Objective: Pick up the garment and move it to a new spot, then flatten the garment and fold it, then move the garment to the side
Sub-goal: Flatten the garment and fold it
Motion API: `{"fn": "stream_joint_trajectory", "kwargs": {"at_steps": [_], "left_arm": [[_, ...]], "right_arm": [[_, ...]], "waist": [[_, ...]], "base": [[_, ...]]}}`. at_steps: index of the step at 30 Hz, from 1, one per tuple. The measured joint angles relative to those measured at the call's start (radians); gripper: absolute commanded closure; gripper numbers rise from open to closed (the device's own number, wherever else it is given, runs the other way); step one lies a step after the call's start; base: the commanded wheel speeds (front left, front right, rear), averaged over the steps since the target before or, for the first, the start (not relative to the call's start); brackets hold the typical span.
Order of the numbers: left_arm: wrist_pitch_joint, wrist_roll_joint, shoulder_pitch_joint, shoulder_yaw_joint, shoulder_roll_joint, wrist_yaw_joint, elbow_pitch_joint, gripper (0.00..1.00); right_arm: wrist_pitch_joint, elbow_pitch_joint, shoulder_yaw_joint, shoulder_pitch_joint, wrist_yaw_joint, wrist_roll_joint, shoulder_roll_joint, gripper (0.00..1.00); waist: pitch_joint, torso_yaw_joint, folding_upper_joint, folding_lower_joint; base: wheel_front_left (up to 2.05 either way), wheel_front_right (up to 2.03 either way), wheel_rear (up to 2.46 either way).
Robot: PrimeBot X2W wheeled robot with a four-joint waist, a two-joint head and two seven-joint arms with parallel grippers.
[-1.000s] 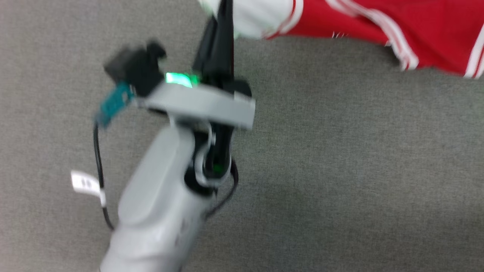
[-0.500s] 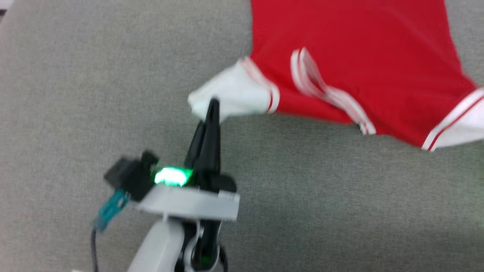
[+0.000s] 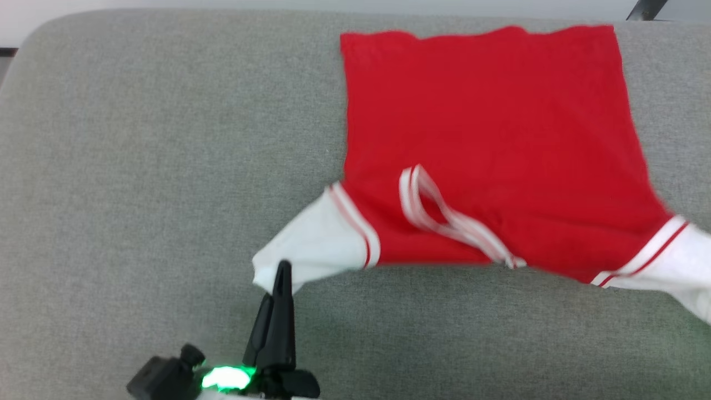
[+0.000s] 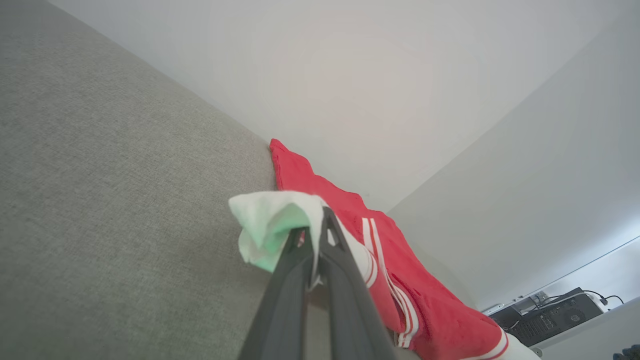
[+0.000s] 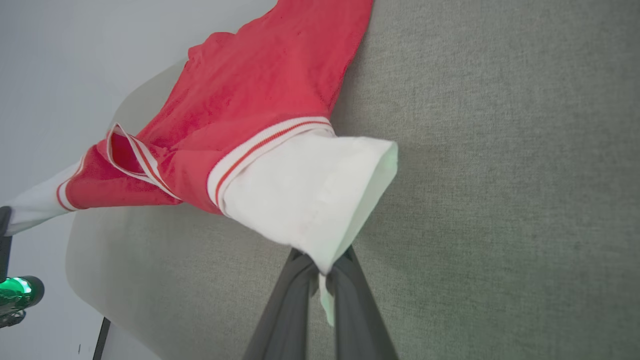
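The garment (image 3: 489, 133), a small red shirt with white sleeves and striped trim, is spread plain side up over the grey padded table (image 3: 139, 166), its hem toward the far edge. My left gripper (image 3: 282, 272) is shut on the tip of the white left sleeve (image 3: 311, 244); the left wrist view has that sleeve (image 4: 270, 220) bunched around my left gripper (image 4: 315, 225). In the right wrist view my right gripper (image 5: 322, 267) is shut on the edge of the other white sleeve (image 5: 310, 190). That sleeve (image 3: 683, 261) runs off the head view's right side. The striped collar (image 3: 444, 216) lies loose near the middle.
The table's rounded far-left corner (image 3: 39, 33) meets a pale wall. Bare grey surface (image 3: 139, 166) stretches left of the shirt and along the near side. Dark electronics (image 4: 550, 315) sit on a ledge in the left wrist view's lower right.
The head camera has tilted up, bringing most of the shirt and the far table edge into view. My left gripper stays shut on the white sleeve throughout.
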Motion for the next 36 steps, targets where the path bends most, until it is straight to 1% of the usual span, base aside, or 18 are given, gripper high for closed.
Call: {"fn": "stream_joint_trajectory", "kwargs": {"at_steps": [6, 10, 14, 18, 22, 25, 27, 31, 36], "left_arm": [[0.0, 0.01, 0.081, 0.013, 0.0, -0.009, -0.043, 1.0], [0.0, 0.014, 0.103, 0.024, 0.0, -0.009, -0.067, 1.0], [0.0, 0.035, 0.099, 0.001, 0.0, -0.015, -0.019, 1.0], [0.011, 0.066, 0.07, -0.014, 0.0, 0.008, 0.06, 1.0], [0.016, 0.085, 0.036, -0.042, 0.0, 0.023, 0.124, 1.0], [0.016, 0.107, 0.014, -0.062, 0.0, 0.045, 0.164, 1.0], [0.014, 0.134, 0.002, -0.074, 0.0, 0.074, 0.194, 1.0], [0.012, 0.145, -0.016, -0.108, 0.0, 0.128, 0.237, 1.0], [0.009, 0.153, -0.043, -0.148, 0.0, 0.168, 0.297, 1.0]], "right_arm": [[-0.013, -0.053, -0.004, 0.074, 0.0, -0.002, -0.029, 1.0], [-0.018, -0.074, -0.019, 0.114, 0.0, 0.001, -0.042, 1.0], [-0.019, -0.077, -0.024, 0.134, 0.0, -0.026, -0.045, 1.0], [-0.003, -0.061, -0.018, 0.143, 0.0, -0.07, -0.038, 1.0], [0.042, -0.022, -0.005, 0.135, 0.0, -0.119, 0.008, 1.0], [0.072, 0.016, 0.004, 0.111, 0.0, -0.162, 0.043, 1.0], [0.091, 0.038, 0.011, 0.099, 0.0, -0.185, 0.075, 1.0], [0.114, 0.096, 0.026, 0.062, 0.0, -0.232, 0.124, 1.0], [0.133, 0.174, 0.052, 0.019, 0.0, -0.301, 0.184, 1.0]], "waist": [[-0.009, -0.007, 0.0, 0.0], [-0.01, -0.008, 0.0, 0.0], [-0.012, -0.01, 0.0, 0.0], [-0.012, -0.01, 0.0, 0.0], [-0.005, -0.012, 0.0, 0.0], [0.004, -0.012, 0.0, 0.0], [0.012, -0.011, 0.0, 0.0], [0.027, -0.008, 0.0, 0.0], [0.047, -0.002, 0.0, 0.0]], "base": [[0.0, 0.0, 0.0], [0.0, 0.0, 0.0], [0.0, 0.0, 0.0], [0.0, 0.0, 0.0], [0.0, 0.0, 0.0], [0.0, 0.0, 0.0], [0.0, 0.0, 0.0], [0.0, 0.0, 0.0], [0.0, 0.0, 0.0]]}}
